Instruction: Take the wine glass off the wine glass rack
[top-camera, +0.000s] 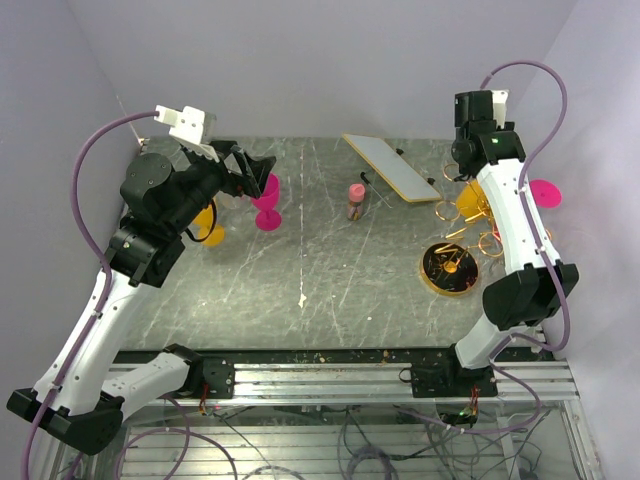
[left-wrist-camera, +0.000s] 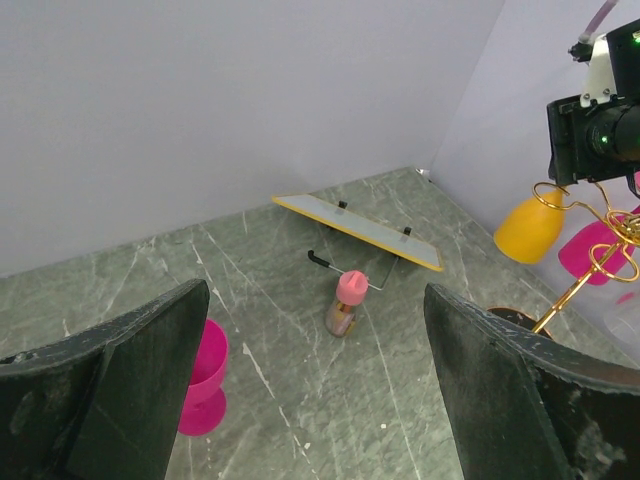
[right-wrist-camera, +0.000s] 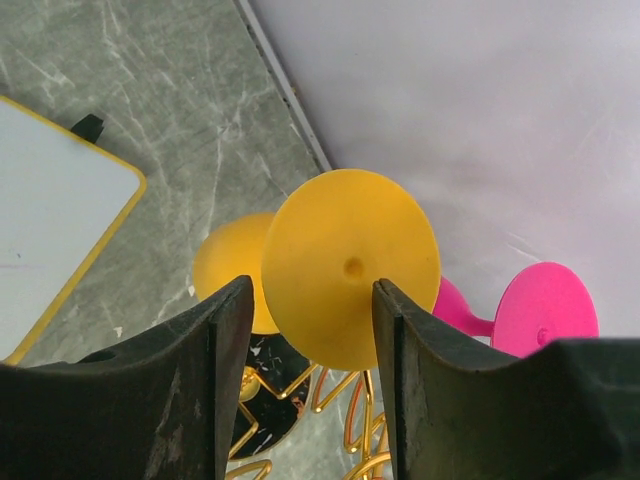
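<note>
The gold rack (top-camera: 452, 265) stands on the counter (top-camera: 330, 270) at the right. A yellow wine glass (right-wrist-camera: 350, 265) and a pink glass (right-wrist-camera: 540, 320) hang upside down on it. A white board (top-camera: 392, 165) and a small bottle (top-camera: 355, 200) are further left. My right end effector (right-wrist-camera: 310, 300) is spread apart on both sides of the yellow foot. My left end effector (left-wrist-camera: 318, 295) is spread wide and holds nothing.

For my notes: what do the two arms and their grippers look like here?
The left arm and right arm have white links joined by black joint housings. A purple cable loops off each wrist. The left gripper and right gripper carry broad, matte black fingers, scuffed. A green light glows on the right wrist.
</note>
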